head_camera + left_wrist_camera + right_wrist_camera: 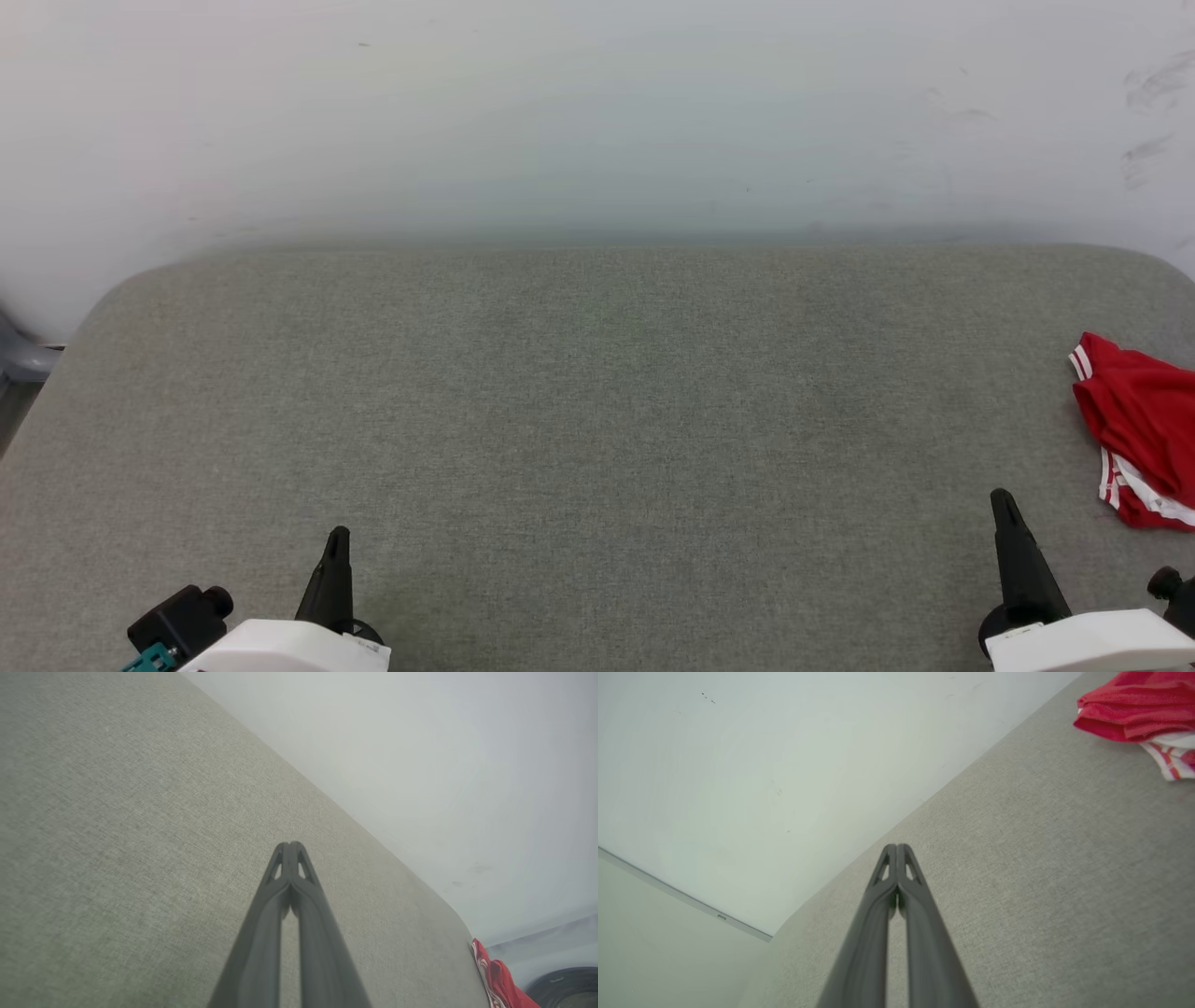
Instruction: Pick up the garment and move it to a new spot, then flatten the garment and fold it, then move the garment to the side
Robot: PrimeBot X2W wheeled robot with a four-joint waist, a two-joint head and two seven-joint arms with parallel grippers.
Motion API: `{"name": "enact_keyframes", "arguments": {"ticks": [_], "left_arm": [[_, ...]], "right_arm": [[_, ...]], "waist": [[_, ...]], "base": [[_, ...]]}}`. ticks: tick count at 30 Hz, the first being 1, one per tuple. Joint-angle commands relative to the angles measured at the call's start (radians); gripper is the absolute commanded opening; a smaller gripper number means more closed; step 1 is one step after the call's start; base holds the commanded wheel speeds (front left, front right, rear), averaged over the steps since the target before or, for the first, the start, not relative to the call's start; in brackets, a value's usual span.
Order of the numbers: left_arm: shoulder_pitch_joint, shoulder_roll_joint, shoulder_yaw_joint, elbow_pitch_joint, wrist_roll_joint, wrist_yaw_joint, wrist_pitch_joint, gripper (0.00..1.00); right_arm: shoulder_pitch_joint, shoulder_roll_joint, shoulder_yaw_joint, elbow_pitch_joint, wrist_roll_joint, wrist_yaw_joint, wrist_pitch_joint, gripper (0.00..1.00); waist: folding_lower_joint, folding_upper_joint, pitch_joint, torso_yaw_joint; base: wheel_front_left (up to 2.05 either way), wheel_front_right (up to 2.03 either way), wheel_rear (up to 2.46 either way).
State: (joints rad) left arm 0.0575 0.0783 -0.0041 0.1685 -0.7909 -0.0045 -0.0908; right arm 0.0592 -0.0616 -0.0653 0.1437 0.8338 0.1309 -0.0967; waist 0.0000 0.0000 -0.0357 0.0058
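The garment [1141, 429], bright red with white striped trim, lies bunched at the right edge of the grey fabric surface [597, 420], partly cut off by the frame. It also shows as a red heap [1139, 704] in the right wrist view and as a red sliver [495, 980] in the left wrist view. My right gripper [1002, 499] stands shut at the lower right, a short way to the left of the garment and nearer to me, with nothing in it. My left gripper [338, 535] is shut and empty at the lower left, far from the garment. Both pairs of fingertips touch [289, 845] [896, 847].
A pale wall [597, 112] rises right behind the surface's far edge. The surface has rounded far corners. A grey object [19, 355] sits past the left corner, and a dark round thing [565, 989] lies beyond the right end.
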Motion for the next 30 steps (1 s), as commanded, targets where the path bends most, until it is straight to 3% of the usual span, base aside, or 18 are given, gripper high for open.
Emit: {"name": "enact_keyframes", "arguments": {"ticks": [1,30], "left_arm": [[-0.029,-0.002,0.008,-0.005,-0.043,-0.009,0.008,0.00],[-0.094,-0.011,0.055,0.030,-0.387,-0.062,0.093,0.00]], "right_arm": [[-0.029,-0.009,-0.003,-0.004,0.043,0.000,0.008,0.00],[-0.094,-0.009,-0.012,0.041,0.376,0.000,0.089,0.00]], "waist": [[0.0000,0.0000,0.001,0.000],[0.0000,0.0000,0.014,-0.002]], "base": [[0.00,0.00,0.00],[0.00,0.00,0.00]]}}
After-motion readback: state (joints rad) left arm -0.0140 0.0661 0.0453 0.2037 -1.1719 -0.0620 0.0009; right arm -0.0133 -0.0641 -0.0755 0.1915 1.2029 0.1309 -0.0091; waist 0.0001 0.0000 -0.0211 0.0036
